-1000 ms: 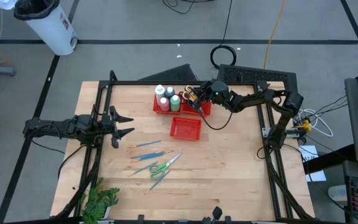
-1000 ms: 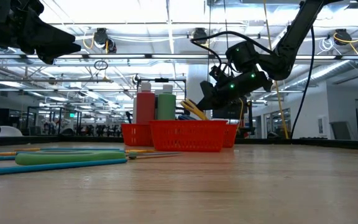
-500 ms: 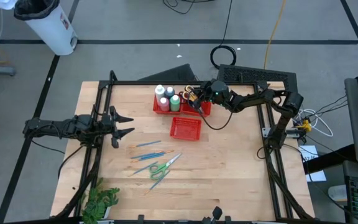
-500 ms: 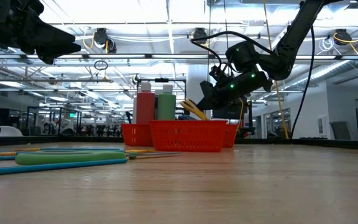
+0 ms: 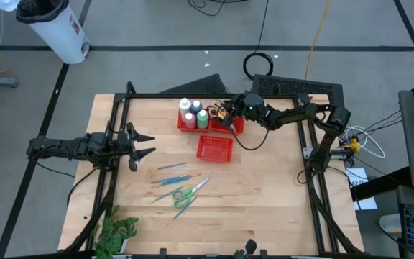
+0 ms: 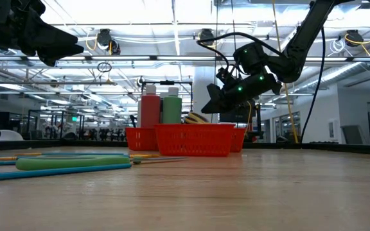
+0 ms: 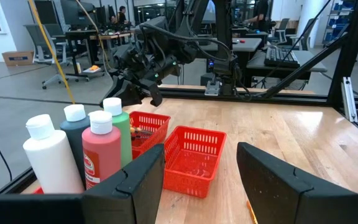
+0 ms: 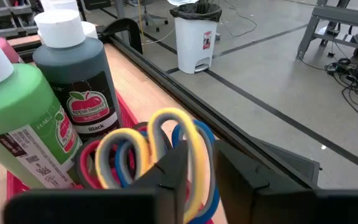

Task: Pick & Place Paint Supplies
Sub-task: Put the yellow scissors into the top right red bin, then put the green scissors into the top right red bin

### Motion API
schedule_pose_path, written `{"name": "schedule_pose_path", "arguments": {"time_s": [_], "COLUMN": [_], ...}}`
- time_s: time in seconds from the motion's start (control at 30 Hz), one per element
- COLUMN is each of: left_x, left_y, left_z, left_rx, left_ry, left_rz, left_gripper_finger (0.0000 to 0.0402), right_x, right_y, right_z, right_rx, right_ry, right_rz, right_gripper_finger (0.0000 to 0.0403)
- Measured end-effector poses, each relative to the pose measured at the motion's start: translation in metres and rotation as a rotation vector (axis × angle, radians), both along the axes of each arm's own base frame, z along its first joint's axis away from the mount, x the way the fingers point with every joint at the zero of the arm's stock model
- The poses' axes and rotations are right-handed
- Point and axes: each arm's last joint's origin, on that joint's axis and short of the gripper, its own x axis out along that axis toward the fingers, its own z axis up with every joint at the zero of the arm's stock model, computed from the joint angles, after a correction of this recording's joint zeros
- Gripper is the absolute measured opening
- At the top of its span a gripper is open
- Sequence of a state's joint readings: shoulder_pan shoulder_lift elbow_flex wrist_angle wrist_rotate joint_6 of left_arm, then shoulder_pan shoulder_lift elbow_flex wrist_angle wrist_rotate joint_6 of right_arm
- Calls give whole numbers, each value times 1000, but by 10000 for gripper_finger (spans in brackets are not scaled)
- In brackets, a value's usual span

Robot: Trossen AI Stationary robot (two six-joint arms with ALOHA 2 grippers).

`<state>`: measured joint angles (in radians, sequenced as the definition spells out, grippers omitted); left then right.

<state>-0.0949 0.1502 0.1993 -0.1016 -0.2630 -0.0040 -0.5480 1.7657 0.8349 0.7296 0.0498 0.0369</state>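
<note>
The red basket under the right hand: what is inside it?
Scissors with yellow, blue and red handle loops stand in the red basket, beside the bottle basket. The right hand hovers just above and covers their blades and the basket's floor.

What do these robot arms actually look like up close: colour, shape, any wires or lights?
Both arms are dark, slim and jointed. The left gripper ends in two pointed, pincer-like jaws. The right gripper has a bulky black wrist with small green lights, and a black cable loops above it.
</note>
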Motion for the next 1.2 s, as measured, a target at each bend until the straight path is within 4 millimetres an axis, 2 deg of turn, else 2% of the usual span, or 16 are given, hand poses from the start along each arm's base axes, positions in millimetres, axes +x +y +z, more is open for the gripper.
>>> {"name": "schedule_pose_path", "arguments": {"time_s": [0.33, 0.7, 0.87, 1.1, 1.2], "left_x": [0, 0, 0, 0, 0], "left_y": [0, 0, 0, 0, 0], "left_z": [0, 0, 0, 0, 0], "left_rx": [0, 0, 0, 0, 0], "left_ry": [0, 0, 0, 0, 0], "left_rz": [0, 0, 0, 0, 0], "left_gripper_finger": [209, 209, 209, 209, 209], "right_x": [0, 4, 13, 29, 32], "right_y": [0, 5, 20, 55, 71], "right_z": [0, 2, 9, 19, 30], "right_rx": [2, -9, -70, -213, -259], "right_ry": [-2, -22, -61, -58, -77], "right_rz": [-1, 18, 76, 213, 264], "right_gripper_finger": [177, 213, 215, 217, 214]}}
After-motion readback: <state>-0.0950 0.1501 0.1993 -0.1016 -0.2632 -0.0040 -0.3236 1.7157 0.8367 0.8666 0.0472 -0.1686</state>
